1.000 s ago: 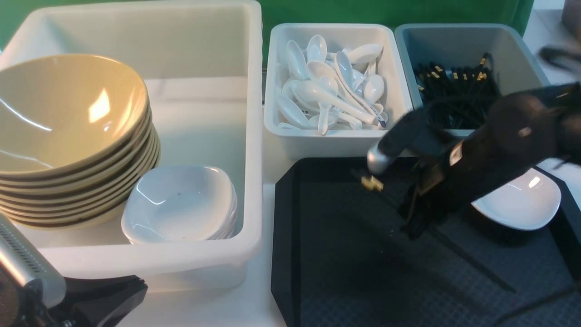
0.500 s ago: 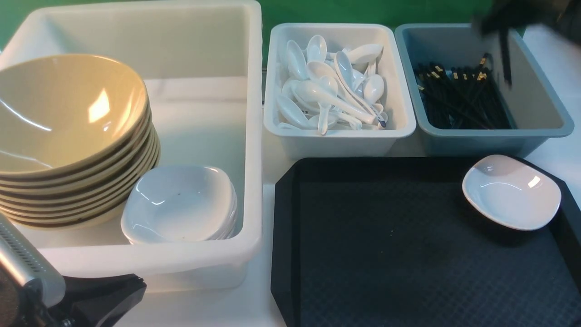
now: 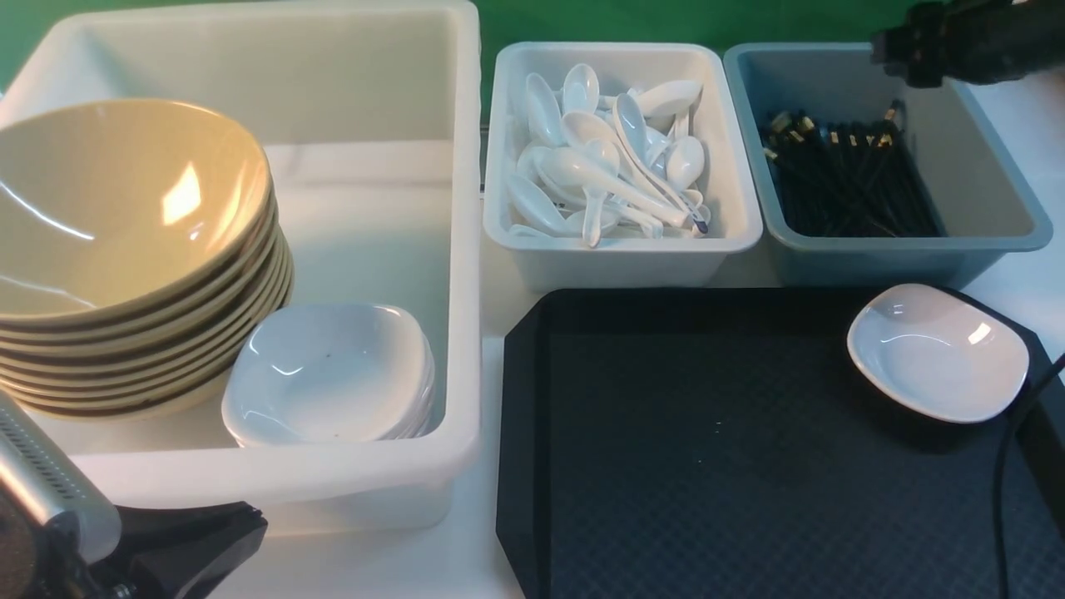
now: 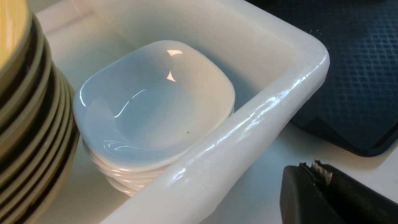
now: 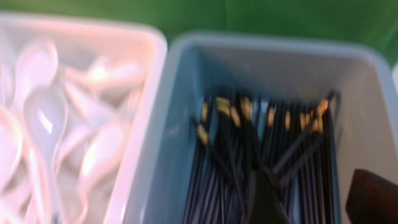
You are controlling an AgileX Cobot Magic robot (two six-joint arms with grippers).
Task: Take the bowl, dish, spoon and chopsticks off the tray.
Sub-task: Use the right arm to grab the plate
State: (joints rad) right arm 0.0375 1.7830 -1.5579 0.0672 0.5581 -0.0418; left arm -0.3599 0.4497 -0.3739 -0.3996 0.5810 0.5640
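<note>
Just one dish (image 3: 938, 352) — glossy white, rounded-square — sitting mid-right of the frame on the one black diamond-textured tray (image 3: 666, 466). Right jaws hang at upper right over the blue-grey tub (image 3: 982, 191) of black chopsticks (image 3: 844, 179), spread wide with nothing gripped, well apart from the dish. Left jaws, lower left, are pinched together. Two white tubs (image 3: 620, 258) besides.

Green backdrop (image 3: 666, 21), white tabletop (image 3: 468, 570)

Right hand (image 5: 311, 189) wide, left hand (image 4: 312, 169) closed.
</note>
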